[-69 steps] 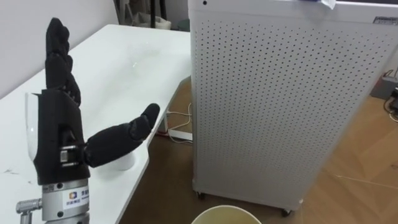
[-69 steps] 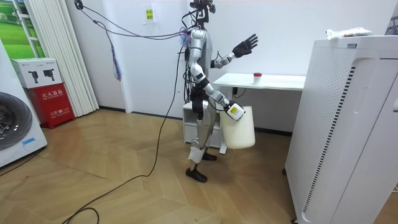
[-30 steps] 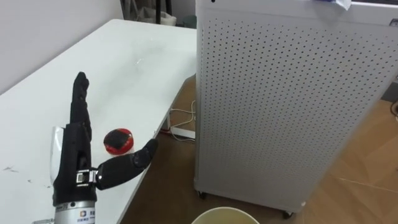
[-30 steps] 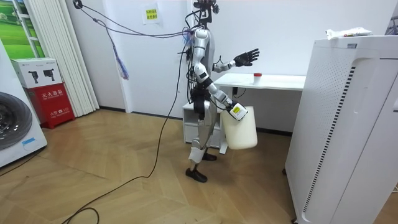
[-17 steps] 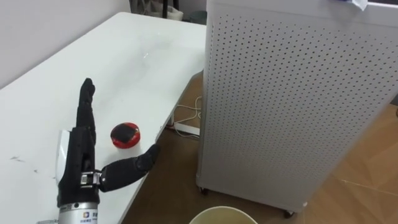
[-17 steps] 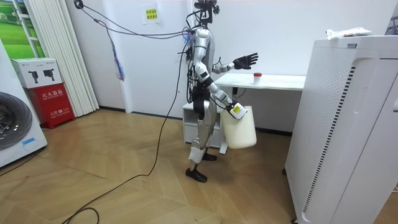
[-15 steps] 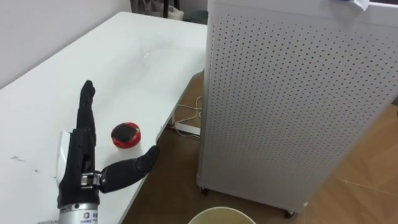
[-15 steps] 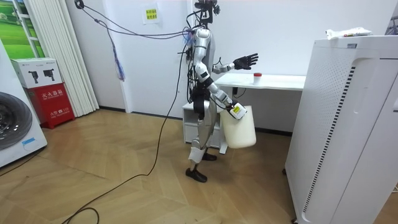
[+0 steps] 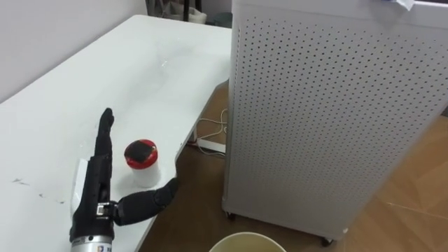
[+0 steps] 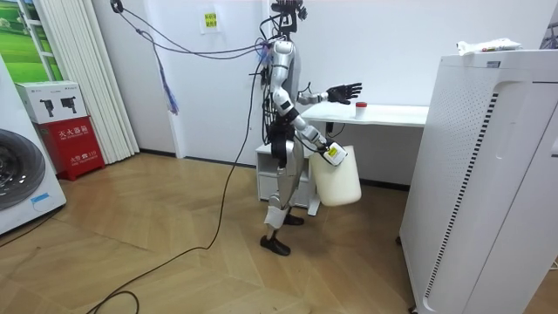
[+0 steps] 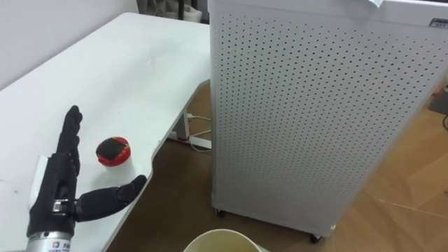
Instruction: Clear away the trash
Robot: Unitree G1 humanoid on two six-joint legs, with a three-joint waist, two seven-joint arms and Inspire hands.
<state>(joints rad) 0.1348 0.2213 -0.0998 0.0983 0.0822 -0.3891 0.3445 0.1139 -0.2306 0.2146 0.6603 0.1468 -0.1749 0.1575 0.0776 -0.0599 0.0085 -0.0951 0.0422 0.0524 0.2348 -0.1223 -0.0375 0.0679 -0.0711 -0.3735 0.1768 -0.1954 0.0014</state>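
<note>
A small white cup with a red lid (image 9: 141, 155) stands near the front edge of the white table (image 9: 84, 91); it also shows as a red dot (image 10: 360, 108) in the room view. My left hand (image 9: 98, 189) is open well above the table, in the eye views just left of the cup and nearer to me, fingers straight, thumb spread toward the table's edge side, not touching the cup. In the room view my right hand (image 10: 329, 154) carries a cream bucket (image 10: 336, 179) at my side; its rim (image 9: 245, 241) shows at the bottom of the eye views.
A tall white perforated cabinet (image 9: 329, 119) stands right of the table with crumpled litter (image 10: 488, 45) on top. A power strip (image 9: 210, 145) lies on the wooden floor between them. A washing machine (image 10: 22, 179) and a red box (image 10: 74, 144) stand far off.
My left hand has come down, still well above the table, uncovering the red-lidded cup and ending beside it in the eye views. I stand in the same place with the bucket.
</note>
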